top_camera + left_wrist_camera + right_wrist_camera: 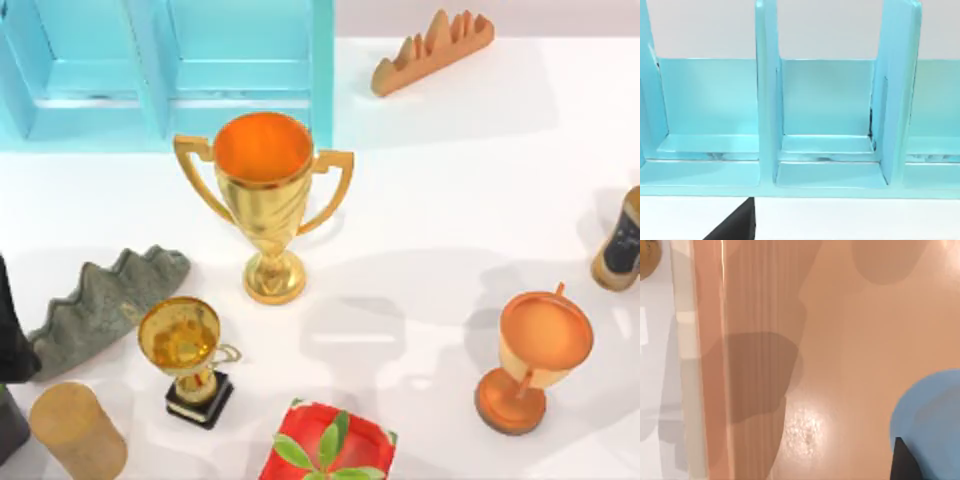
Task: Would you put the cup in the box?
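— Looking for the cup [932,415]: where is it?
— In the right wrist view, a blue curve just beside a dark part of the right hand [901,460], over a peach-coloured ground. Whether that hand is clamped on it, I cannot tell.
— And the box [150,60]?
— Upper left of the top view, light blue, on the white surface [450,200]. A gold trophy [265,200] stands just below it in the frame.
— The left hand [735,226]?
— Facing the box's compartments; apart or together, I cannot tell.

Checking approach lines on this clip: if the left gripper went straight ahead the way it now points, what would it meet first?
Probably the light blue box. The left wrist view faces its open compartments, and the middle one lies dead ahead. Nothing shows between camera and box, though depth is hard to judge.
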Available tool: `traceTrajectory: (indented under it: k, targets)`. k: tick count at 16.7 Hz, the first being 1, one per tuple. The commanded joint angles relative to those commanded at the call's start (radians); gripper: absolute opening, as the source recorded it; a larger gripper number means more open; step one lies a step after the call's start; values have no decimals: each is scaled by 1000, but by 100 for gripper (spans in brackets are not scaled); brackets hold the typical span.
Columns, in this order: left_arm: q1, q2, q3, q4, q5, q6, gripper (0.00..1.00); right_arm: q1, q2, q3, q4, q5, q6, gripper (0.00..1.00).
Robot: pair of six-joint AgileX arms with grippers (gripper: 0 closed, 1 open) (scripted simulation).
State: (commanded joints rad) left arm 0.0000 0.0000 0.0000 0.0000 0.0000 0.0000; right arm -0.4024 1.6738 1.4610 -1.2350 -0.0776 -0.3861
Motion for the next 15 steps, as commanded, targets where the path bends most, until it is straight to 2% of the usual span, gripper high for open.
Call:
traceTrajectory:
  k: [6,11,15]
  targets:
    - [0,0,0,0,0,0,100,-13,39,-161,205,-1,-7,0]
    - [0,0,0,0,0,0,100,-14,45,-182,229,-2,-9,0]
    - [0,0,0,0,0,0,100,-14,45,-182,229,-2,-9,30]
